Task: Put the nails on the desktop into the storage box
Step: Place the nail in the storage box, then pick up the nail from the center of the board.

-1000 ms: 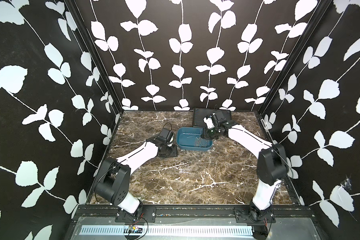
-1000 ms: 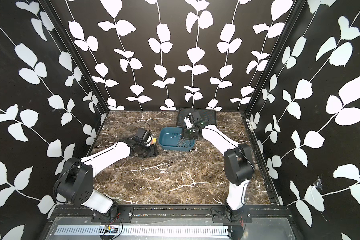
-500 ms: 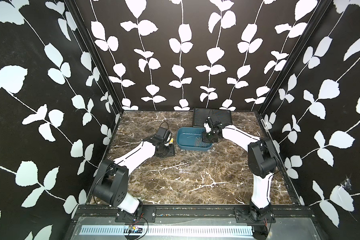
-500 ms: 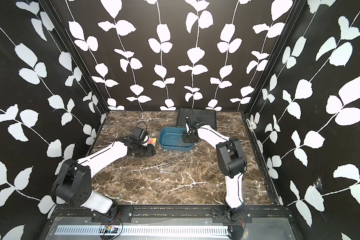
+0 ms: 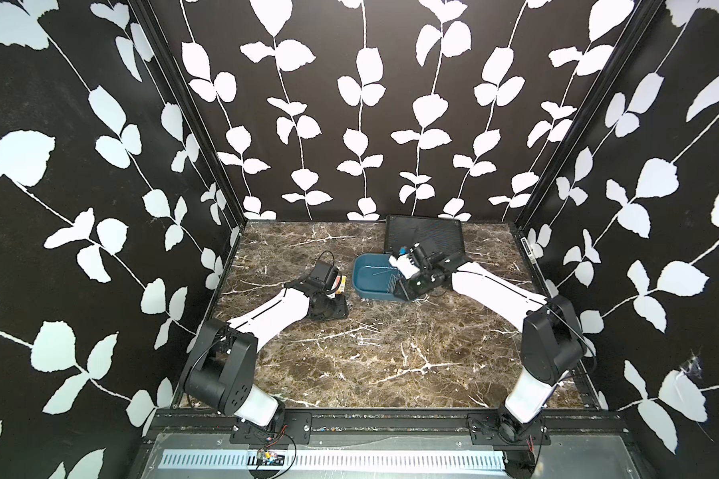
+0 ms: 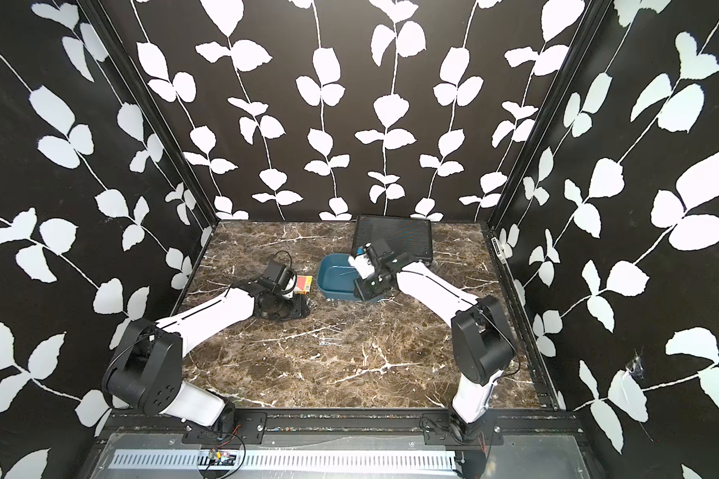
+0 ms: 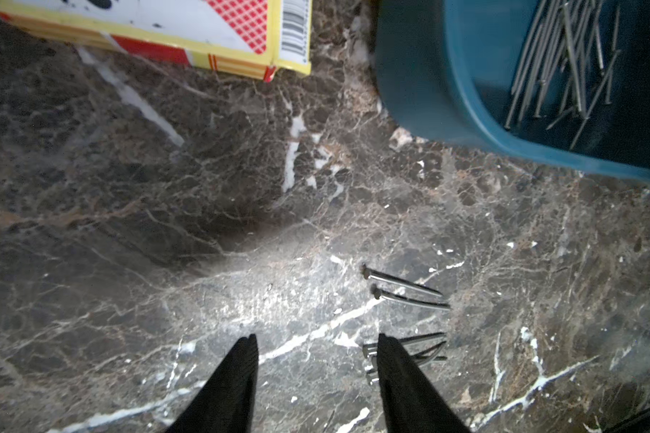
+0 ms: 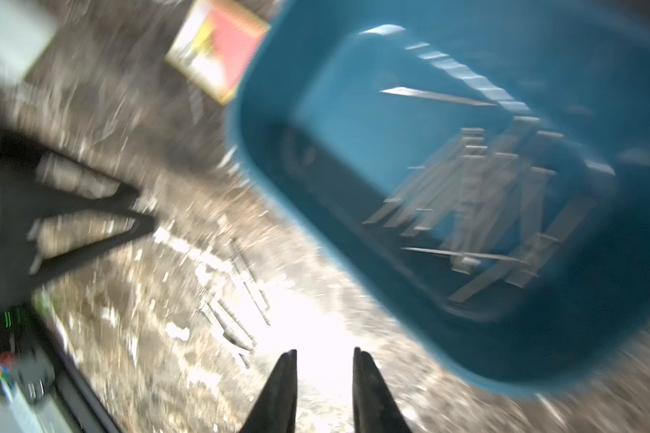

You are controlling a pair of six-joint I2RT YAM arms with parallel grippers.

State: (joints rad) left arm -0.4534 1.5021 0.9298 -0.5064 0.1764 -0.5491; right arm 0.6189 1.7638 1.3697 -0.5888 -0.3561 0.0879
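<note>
1. I am looking at a brown marbled tabletop (image 5: pixel 391 365) inside a booth. Its black walls carry a white leaf pattern, and two white-and-black arms reach in from the near edge.
2. The storage box (image 5: pixel 374 293), a shallow teal tray with no lid, sits toward the far middle of the tabletop. It is just in front of a black ribbed case (image 5: pixel 424 234).
3. Many of the nails (image 7: pixel 563 56) lie in a loose heap inside the storage box, bunched toward one end.
4. In the left wrist view, two loose nails (image 7: pixel 402 288) lie side by side on the bare tabletop, near the storage box but apart from it. A small cluster of nails (image 7: pixel 424 346) lies close by them.
5. The left gripper (image 7: pixel 318 337) hangs low over the tabletop, released, with its jaws spread and only marble between them. One finger (image 7: pixel 398 367) stands in front of the cluster and partly covers it. I cannot tell whether it touches the cluster.
6. The right gripper (image 8: pixel 324 352) appears in a blurred picture. Its fingers are slightly apart, with only bright tabletop in the gap, so it grasps nothing. In both top views it is at the storage box's near right corner.
7. An orange-and-white card box (image 7: pixel 166 30) lies flat just beside the storage box's left side.
</note>
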